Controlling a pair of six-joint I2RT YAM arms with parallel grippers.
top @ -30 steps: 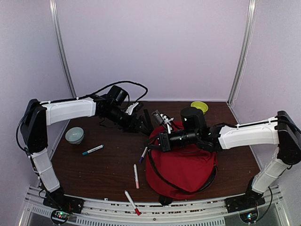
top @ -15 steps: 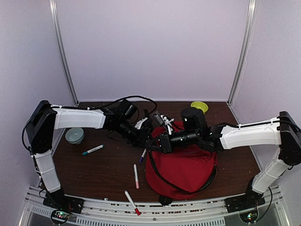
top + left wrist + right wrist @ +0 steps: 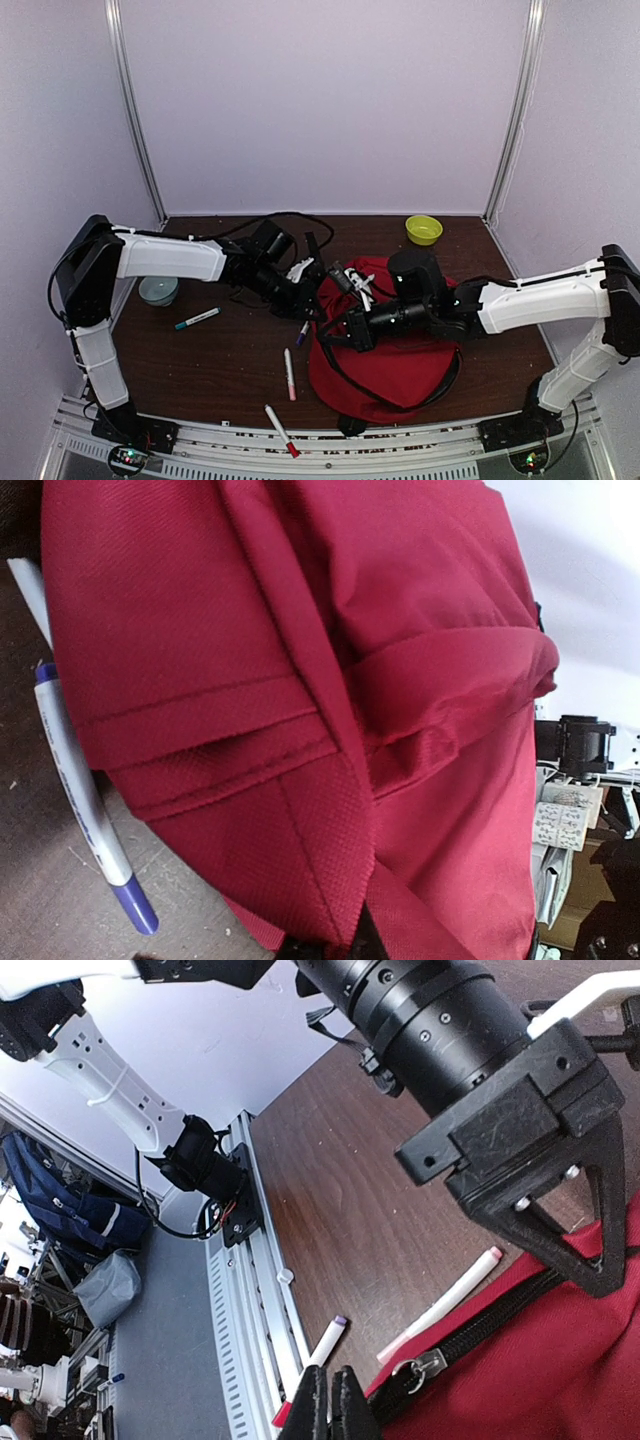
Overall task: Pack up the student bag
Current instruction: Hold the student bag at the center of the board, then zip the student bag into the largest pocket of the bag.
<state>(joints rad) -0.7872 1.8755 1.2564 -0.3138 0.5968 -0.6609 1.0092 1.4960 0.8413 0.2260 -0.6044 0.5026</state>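
Top external view: the student bag (image 3: 400, 355) lies right of centre, and both arms meet at its left rim. Left gripper (image 3: 333, 946) looks nipped onto a red seam. Right gripper (image 3: 330, 1405) has its fingers pressed together, contents unclear, with the zipper pull (image 3: 413, 1370) just beside them, so it's the nearer arm. White tags (image 3: 560, 825) carry print too small to read.

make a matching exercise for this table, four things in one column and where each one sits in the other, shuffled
1 student bag
2 yellow bowl
3 pale bowl
4 teal marker

a far left edge of the table
b back right corner
c left half, between the pale bowl and the bag
d right of centre, towards the front

Pairs: 1-d, 2-b, 3-a, 4-c
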